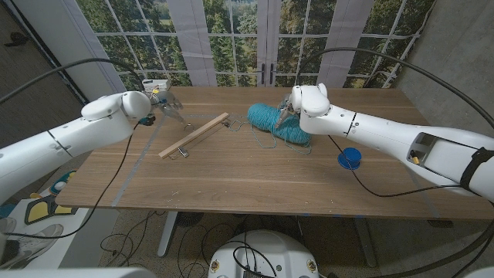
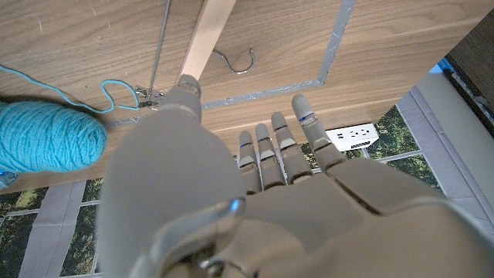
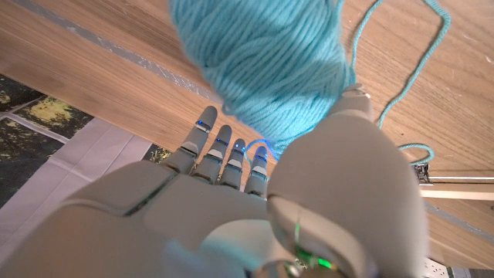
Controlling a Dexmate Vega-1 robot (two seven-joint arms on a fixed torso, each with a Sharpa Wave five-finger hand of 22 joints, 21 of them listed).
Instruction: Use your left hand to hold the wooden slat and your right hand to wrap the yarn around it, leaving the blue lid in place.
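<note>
Wrapping has not begun, judging by the bare slat. Nearest, the round blue plastic lid [image 1: 349, 159] sits by the right forearm, untouched. Farther in, the long pale wooden slat [image 1: 194, 135] lies free mid-table. The left hand [image 1: 165, 103] hovers released beyond its end, fingers spread. The right hand [image 1: 289, 108] reaches the teal yarn skein [image 1: 276, 123]; whether it grips, I cannot tell
</note>
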